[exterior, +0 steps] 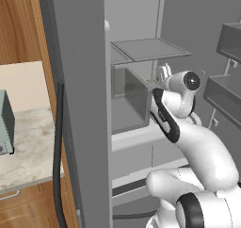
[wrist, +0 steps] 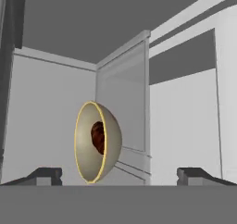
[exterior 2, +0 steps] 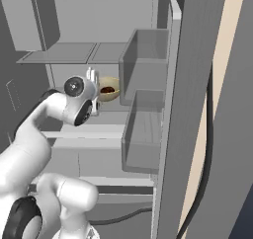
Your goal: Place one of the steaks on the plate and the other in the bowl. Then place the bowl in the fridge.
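With its dark fingertips spread wide and empty, the gripper point(wrist: 118, 174) faces the small olive-tan bowl point(wrist: 98, 142) at lower centre, lumpy reddish-brown steak point(wrist: 97, 137) inside, on the grey fridge point(exterior 2: 74, 53) shelf, and a careless withdrawal could knock it.

Wooden wall panel point(exterior: 19, 24), pale marble counter point(exterior: 28, 147), wooden drawer front point(exterior: 28, 206) beneath, grey appliance point(exterior: 5, 123) at the edge

The olive-tan bowl point(exterior 2: 109, 89) sits on a grey shelf inside the open fridge point(exterior 2: 148, 104), ahead of me. One reddish-brown steak point(wrist: 97, 137) lies in its yellowish inside. Through my hand camera the bowl point(wrist: 97, 142) appears rolled sideways, rim leftward.
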